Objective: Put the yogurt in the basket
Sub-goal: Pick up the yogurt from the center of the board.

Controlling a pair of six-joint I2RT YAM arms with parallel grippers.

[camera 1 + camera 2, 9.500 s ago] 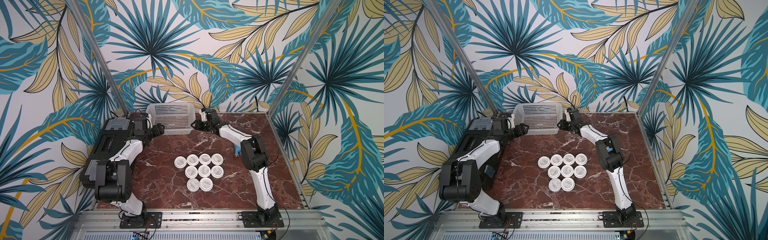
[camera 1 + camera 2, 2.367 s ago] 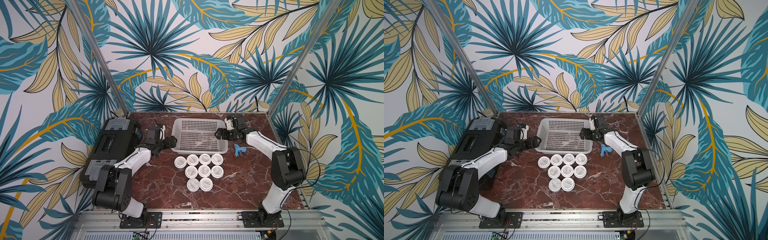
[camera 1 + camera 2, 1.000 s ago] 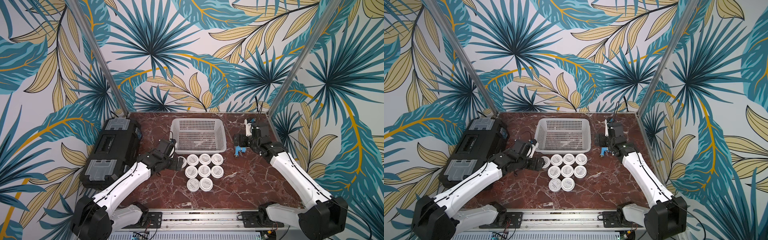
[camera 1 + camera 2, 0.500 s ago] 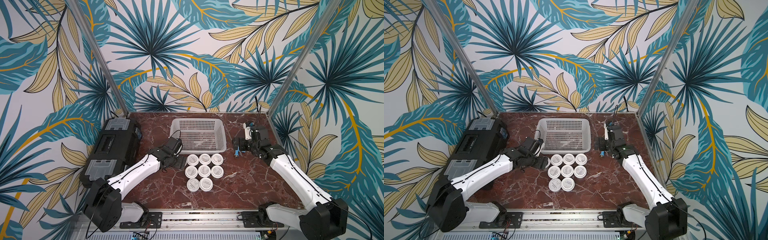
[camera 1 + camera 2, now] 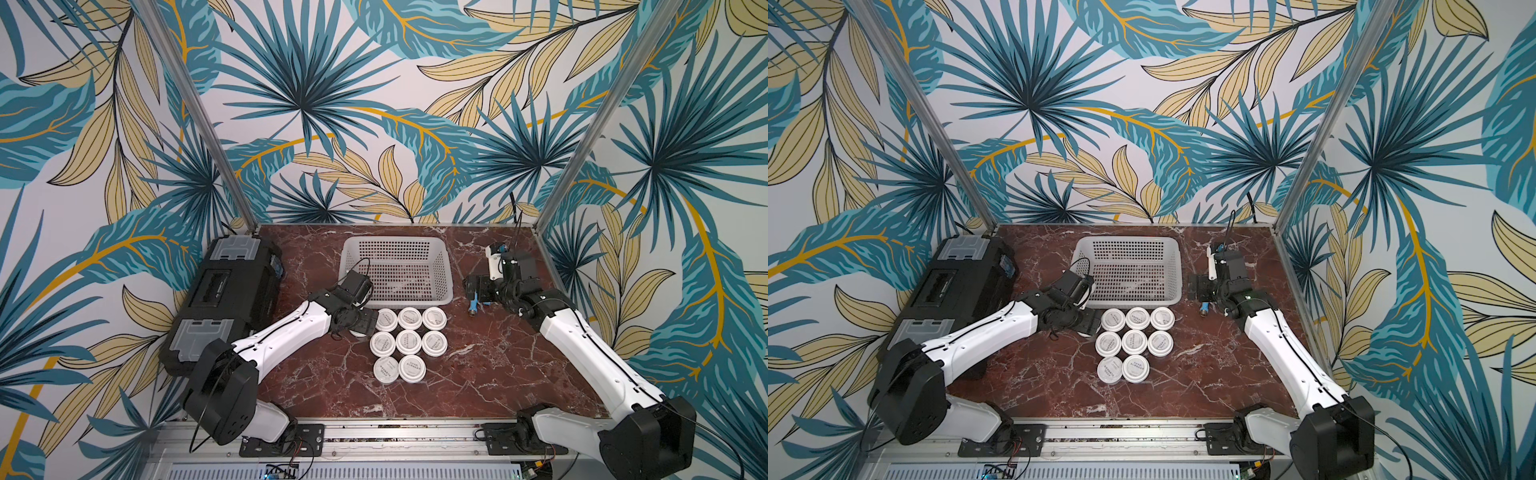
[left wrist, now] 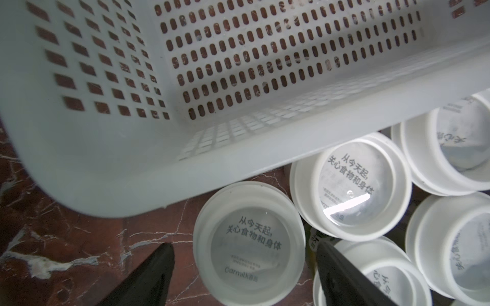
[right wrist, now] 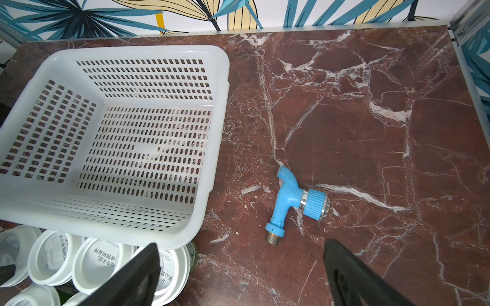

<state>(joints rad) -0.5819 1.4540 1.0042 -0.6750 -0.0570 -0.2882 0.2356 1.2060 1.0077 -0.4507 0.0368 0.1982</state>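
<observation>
Our left gripper (image 6: pixel 242 246) straddles 1 yogurt jar (image 6: pixel 249 238), jaws apart, a gap showing on both sides; the white basket (image 6: pixel 106 172) lies just beyond them. Our right gripper (image 7: pixel 241 243) gapes wide, a blue tap (image 7: pixel 289 201) lying ahead.

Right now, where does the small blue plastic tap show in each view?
Both top views: blue tap on the marble, right of the white perforated plastic basket.
Left wrist: not in it.
Right wrist: on marble beside the basket, ahead of the open right end effector, tap.
Shared landmark: the basket.
</observation>
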